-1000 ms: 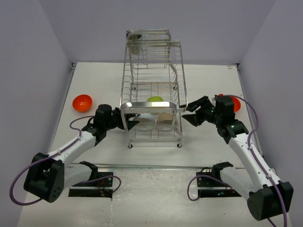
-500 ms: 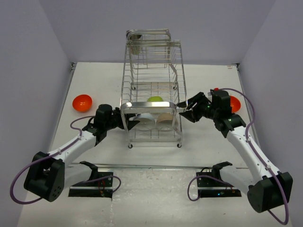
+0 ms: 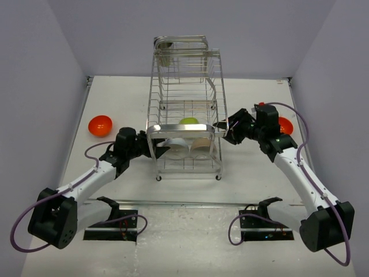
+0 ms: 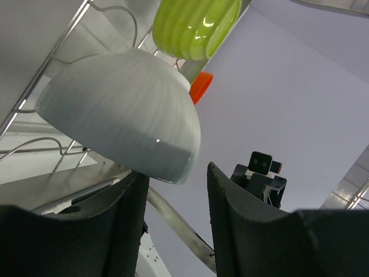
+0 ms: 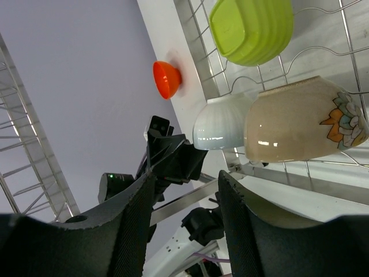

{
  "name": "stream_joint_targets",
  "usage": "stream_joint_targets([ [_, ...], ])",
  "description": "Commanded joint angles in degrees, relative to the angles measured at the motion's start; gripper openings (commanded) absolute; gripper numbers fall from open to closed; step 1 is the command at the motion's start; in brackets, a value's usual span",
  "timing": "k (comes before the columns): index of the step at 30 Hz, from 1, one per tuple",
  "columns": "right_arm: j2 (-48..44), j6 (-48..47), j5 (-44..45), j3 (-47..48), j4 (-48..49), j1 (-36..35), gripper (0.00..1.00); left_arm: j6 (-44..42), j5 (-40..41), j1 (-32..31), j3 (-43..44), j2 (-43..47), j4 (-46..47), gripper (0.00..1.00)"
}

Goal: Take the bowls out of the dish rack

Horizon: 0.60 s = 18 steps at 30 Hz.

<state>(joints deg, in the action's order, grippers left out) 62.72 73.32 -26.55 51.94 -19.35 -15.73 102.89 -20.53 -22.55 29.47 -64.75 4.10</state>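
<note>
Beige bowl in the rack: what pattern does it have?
The beige bowl bears an orange and grey-blue flower print, clearest in the right wrist view.

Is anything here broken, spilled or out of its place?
Nothing stands out. The white bowl, beige bowl and green bowl sit in the dish rack; the left orange bowl and right orange bowl rest on the table. No spill or crack shows.
</note>
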Motion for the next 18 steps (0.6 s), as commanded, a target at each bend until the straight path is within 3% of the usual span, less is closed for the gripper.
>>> stream_joint_targets([
  [1, -1.8, -1.9, 1.1, 3.2, -0.6, -0.2, 0.50, 0.2, 1.6, -0.2, 0.4, 3.8, -0.2, 0.47],
  [6, -6.1, -4.9, 6.6, 2.6, -3.4, -0.1, 0.53, -1.2, 1.6, -0.1, -0.3, 8.9, -3.8, 0.49],
  [13, -13.2, -14.1, 9.9, 0.7, -10.0, 0.0, 0.54, -4.9, 4.2, 1.2, 0.1, 16.8, -15.8, 0.50],
  [18, -17.8, -25.1, 12.3, -0.3, -15.7, -0.2, 0.56, -17.5, 5.7, 5.3, 3.0, 19.0, -26.8, 0.50],
])
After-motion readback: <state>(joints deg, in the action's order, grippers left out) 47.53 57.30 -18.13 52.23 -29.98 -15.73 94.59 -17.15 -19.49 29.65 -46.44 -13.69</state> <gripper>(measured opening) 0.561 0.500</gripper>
